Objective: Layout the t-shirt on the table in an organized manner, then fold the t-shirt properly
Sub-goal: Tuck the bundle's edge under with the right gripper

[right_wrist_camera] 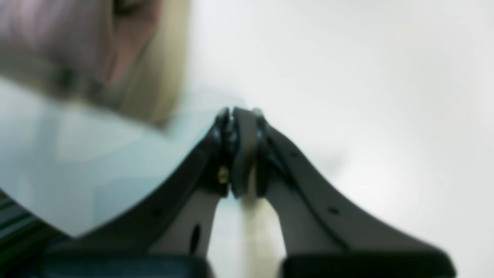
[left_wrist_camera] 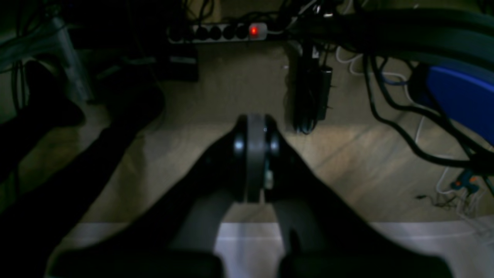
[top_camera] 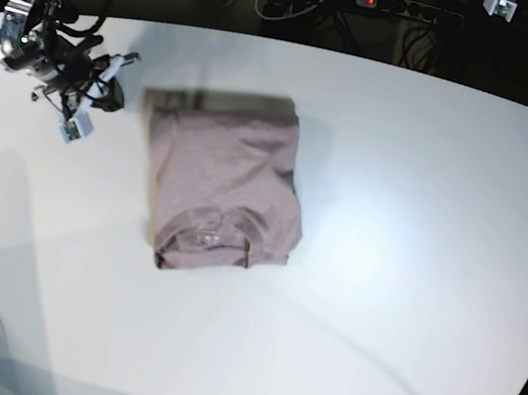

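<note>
The mauve t-shirt (top_camera: 222, 189) lies folded into a compact rectangle on the white table (top_camera: 428, 185), left of centre, with its ribbed collar toward the front edge. My right gripper (top_camera: 120, 60) hovers over the table's back left part, just left of the shirt and apart from it. In the right wrist view it (right_wrist_camera: 243, 116) is shut with nothing between its fingers. A blurred pinkish patch sits at that view's upper left. My left gripper (left_wrist_camera: 254, 120) is shut and empty, pointing past the table edge (left_wrist_camera: 424, 247) at the floor. The base view shows only its tip, at the top edge right of centre.
Beyond the table's far edge are a power strip (left_wrist_camera: 218, 32) with a red light, several dark cables (left_wrist_camera: 389, 112) and a blue object (left_wrist_camera: 463, 96) on the wooden floor. A dark post (left_wrist_camera: 308, 96) stands there too.
</note>
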Tool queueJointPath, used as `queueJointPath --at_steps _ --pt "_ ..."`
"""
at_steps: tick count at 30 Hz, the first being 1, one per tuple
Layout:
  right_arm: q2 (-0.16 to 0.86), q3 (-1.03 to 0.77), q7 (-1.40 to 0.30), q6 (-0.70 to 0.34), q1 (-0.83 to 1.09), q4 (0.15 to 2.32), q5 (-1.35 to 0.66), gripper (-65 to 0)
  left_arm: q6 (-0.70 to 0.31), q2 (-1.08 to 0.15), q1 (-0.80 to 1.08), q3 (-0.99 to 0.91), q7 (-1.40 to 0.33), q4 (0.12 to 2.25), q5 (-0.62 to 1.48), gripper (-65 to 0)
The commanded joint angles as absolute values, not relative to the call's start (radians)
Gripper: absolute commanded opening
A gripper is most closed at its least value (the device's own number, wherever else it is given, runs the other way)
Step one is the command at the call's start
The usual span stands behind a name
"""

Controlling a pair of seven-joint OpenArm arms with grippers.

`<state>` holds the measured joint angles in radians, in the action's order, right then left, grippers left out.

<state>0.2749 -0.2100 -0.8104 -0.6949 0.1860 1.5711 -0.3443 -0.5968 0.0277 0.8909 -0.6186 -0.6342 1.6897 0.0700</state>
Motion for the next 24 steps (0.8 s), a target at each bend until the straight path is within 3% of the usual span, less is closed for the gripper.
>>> queueJointPath --at_steps 1,10,24 --pt "0.282 -0.189 -0.788 -0.698 0.173 1.589 -0.361 -62.8 -0.596 0.021 0.912 -0.625 -0.616 1.679 0.077 -65.0" --pt "0.219 -0.114 -0.792 -0.698 0.159 1.59 -0.363 -62.8 -0.596 0.013 0.909 -0.625 -0.587 1.624 0.071 -65.0" --pt "0.211 -0.001 -0.794 -0.698 0.182 1.715 -0.363 -62.8 -0.596 -0.038 0.881 -0.625 -0.598 1.626 0.07 -65.0"
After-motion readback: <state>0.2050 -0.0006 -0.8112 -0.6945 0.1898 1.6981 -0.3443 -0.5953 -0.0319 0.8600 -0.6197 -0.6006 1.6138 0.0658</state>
